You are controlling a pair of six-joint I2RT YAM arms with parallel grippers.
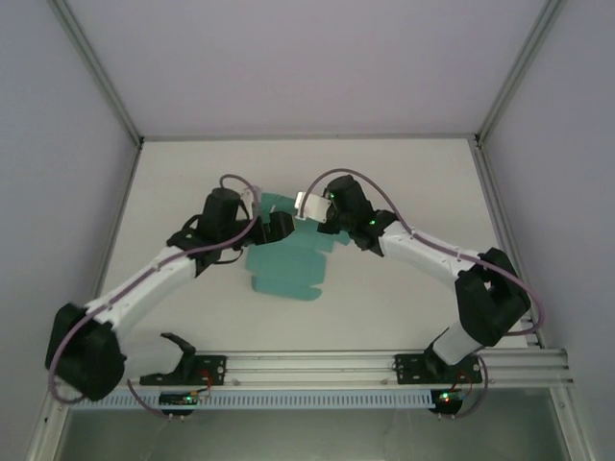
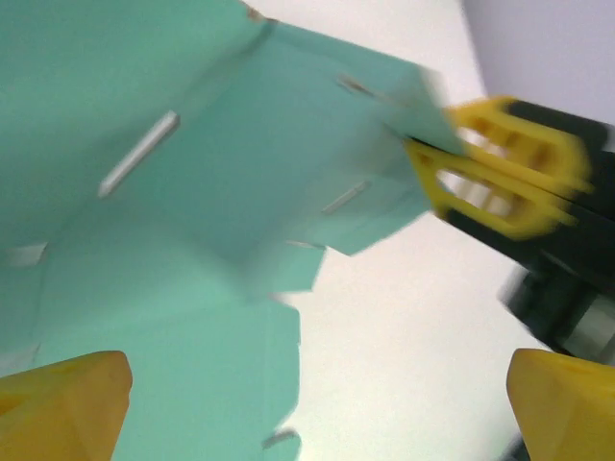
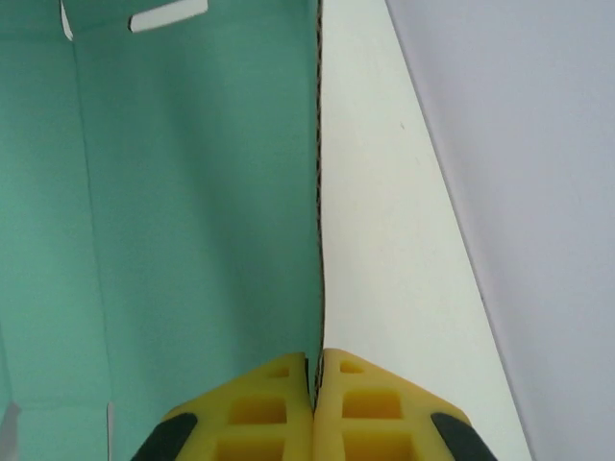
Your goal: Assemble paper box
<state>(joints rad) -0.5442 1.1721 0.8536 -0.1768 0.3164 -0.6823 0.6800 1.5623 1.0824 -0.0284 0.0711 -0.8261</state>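
The paper box (image 1: 284, 271) is a teal die-cut sheet with flaps and slots, lying mid-table with its far end lifted. My right gripper (image 1: 325, 229) is shut on the sheet's right edge. In the right wrist view the yellow pads (image 3: 279, 403) press together on the thin card edge (image 3: 318, 288), with the teal panel (image 3: 192, 192) spreading left. In the left wrist view the sheet (image 2: 192, 192) bends upward, and the right gripper's yellow fingers (image 2: 500, 168) pinch its corner. My left gripper (image 2: 317, 408) is open over the sheet's lifted far end, holding nothing; it is also in the top view (image 1: 275, 229).
The white table (image 1: 413, 182) has grey walls at the back and both sides. An aluminium rail (image 1: 317, 365) runs along the near edge with the arm bases. Bare table lies right of the sheet (image 3: 384, 240).
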